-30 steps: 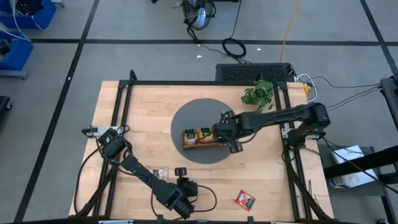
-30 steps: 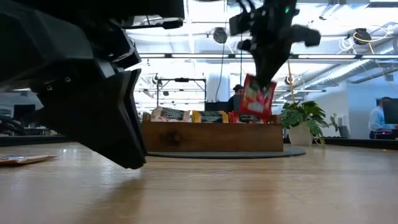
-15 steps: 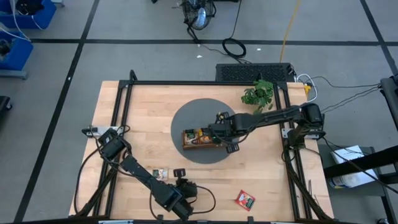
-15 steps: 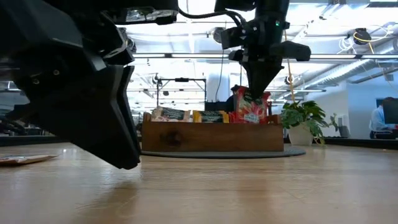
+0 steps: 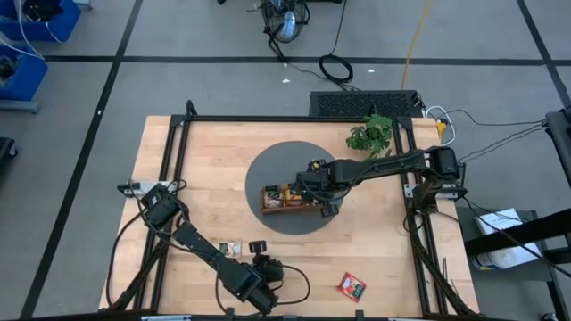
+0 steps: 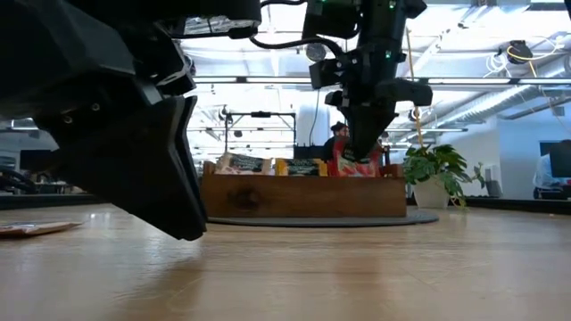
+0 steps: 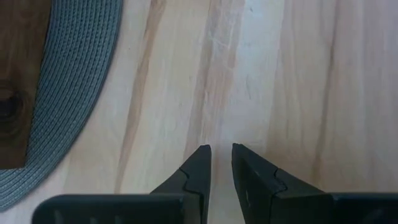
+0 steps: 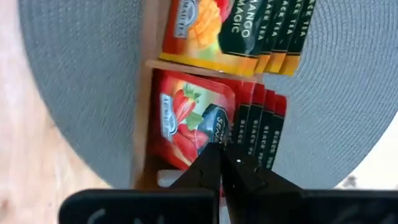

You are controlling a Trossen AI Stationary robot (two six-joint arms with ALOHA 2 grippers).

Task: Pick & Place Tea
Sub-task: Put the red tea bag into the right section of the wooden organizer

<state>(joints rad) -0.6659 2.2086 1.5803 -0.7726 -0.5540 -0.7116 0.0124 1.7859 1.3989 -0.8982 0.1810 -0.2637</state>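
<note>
Here my right gripper (image 8: pixel 222 163) pinches the red tea sachet (image 8: pixel 193 127) by its top edge over the wooden tray (image 6: pixel 303 196); light, floppy, probably slippery.

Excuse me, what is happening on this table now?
The right gripper is shut on a red tea sachet and holds it down in the red compartment of the wooden tray, beside the orange-yellow sachets. The left gripper waits above bare table. Another red sachet lies near the table's edge.
</note>
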